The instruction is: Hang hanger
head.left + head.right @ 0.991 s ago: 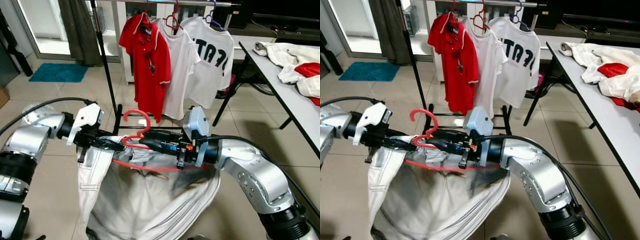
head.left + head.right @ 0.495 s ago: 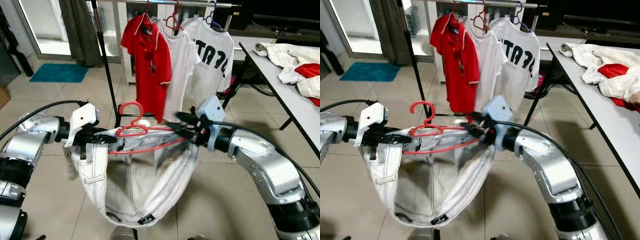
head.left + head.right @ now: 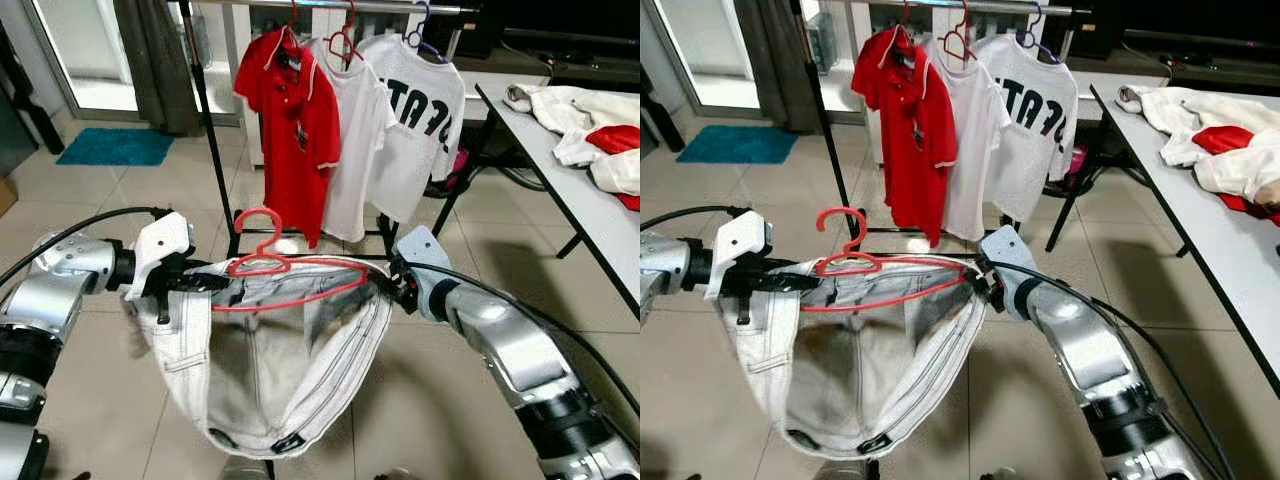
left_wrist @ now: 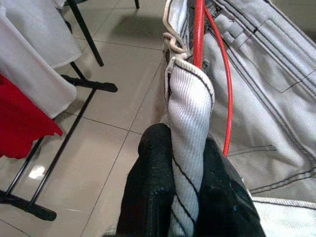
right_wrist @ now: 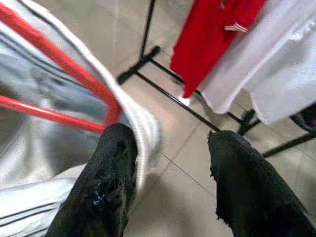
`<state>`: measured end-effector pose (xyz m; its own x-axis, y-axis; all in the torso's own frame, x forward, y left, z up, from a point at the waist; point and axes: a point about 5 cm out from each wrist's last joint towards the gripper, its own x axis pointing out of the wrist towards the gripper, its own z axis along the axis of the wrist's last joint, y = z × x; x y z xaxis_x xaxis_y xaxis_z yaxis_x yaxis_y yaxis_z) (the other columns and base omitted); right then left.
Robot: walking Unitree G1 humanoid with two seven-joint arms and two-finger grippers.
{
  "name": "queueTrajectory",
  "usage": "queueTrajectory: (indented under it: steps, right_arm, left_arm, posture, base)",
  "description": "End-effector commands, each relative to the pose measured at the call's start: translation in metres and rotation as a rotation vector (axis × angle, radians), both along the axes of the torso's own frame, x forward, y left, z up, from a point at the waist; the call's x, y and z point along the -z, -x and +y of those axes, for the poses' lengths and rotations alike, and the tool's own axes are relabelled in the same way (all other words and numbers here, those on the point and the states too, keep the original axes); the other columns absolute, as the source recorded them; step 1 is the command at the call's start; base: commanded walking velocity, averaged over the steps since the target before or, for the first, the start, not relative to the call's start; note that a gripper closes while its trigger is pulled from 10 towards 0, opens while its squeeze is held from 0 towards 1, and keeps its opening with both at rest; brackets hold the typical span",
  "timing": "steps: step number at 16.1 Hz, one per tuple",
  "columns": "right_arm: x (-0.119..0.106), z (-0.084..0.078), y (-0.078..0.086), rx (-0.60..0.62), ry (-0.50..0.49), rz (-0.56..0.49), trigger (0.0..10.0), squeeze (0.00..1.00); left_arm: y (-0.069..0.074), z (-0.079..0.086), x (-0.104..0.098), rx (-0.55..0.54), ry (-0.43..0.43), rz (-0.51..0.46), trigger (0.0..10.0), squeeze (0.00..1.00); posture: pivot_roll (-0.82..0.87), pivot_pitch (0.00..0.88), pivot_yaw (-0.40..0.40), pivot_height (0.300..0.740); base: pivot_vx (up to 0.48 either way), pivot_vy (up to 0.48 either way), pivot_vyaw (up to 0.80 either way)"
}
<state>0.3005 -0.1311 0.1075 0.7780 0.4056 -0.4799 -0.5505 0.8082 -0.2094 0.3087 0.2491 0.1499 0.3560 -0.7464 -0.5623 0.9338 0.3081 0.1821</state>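
Gripping the waistband (image 4: 190,94), the left hand (image 3: 205,283) keeps the red hanger (image 3: 290,280) level at centre frame; the right hand (image 5: 170,163) is spread wide.

Hanger (image 3: 285,270) with garment (image 3: 270,360) draped from it spans between 2 grippers, in front of robot. Left gripper (image 4: 185,163) at hanger's left end, fingers pinched on garment hem; right gripper (image 5: 168,148) at right end, fingers spread, hem against 1 finger. Behind hanger: clothes rack (image 3: 205,110), 3 shirts (image 3: 350,110) hung side by side on its rail. Table (image 3: 570,180) to right, clothes pile (image 3: 590,125) on it. Mat (image 3: 115,146) on floor far left, near curtain (image 3: 155,60).
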Motion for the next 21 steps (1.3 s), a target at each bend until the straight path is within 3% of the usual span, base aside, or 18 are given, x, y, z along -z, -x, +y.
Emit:
queueTrajectory:
  steps: [1, 2, 3, 10, 14, 21]
  right_arm:
    - [-0.004, -0.004, -0.005, 0.024, 0.022, -0.035, 10.0, 0.0]
    - [-0.003, -0.008, -0.007, 0.048, 0.021, -0.036, 3.3, 0.0]
    - [-0.003, -0.009, -0.009, 0.058, 0.014, -0.036, 0.0, 0.0]
    - [0.009, -0.004, -0.005, 0.027, -0.046, 0.025, 0.0, 0.0]
    - [0.009, -0.003, -0.006, 0.02, -0.064, 0.032, 0.0, 0.0]
    - [0.005, -0.004, -0.006, 0.015, -0.106, 0.027, 0.0, 0.0]
  left_arm:
    - [-0.003, 0.001, -0.016, -0.002, 0.015, -0.068, 0.0, 0.0]
    - [-0.002, 0.001, -0.015, -0.003, 0.012, -0.068, 0.0, 0.0]
    - [-0.002, 0.002, -0.015, -0.005, 0.007, -0.07, 0.0, 0.0]
    - [-0.003, 0.003, -0.016, -0.012, -0.011, -0.086, 0.0, 0.0]
    - [-0.003, 0.008, -0.014, -0.023, -0.064, -0.087, 0.0, 0.0]
    - [0.0, 0.024, 0.007, -0.097, -0.249, -0.023, 0.0, 0.0]
  posture:
    - [0.04, 0.0, -0.028, 0.705]
    - [0.04, 0.0, -0.028, 0.705]
    - [0.04, 0.0, -0.028, 0.705]
    - [0.05, 0.0, -0.029, 0.705]
    - [0.04, 0.0, -0.026, 0.705]
    - [0.04, 0.0, -0.026, 0.705]
  base:
    - [0.0, 0.0, 0.0]
    - [0.0, 0.0, 0.0]
    - [0.0, 0.0, 0.0]
    - [0.0, 0.0, 0.0]
    - [0.0, 0.0, 0.0]
    - [0.0, 0.0, 0.0]
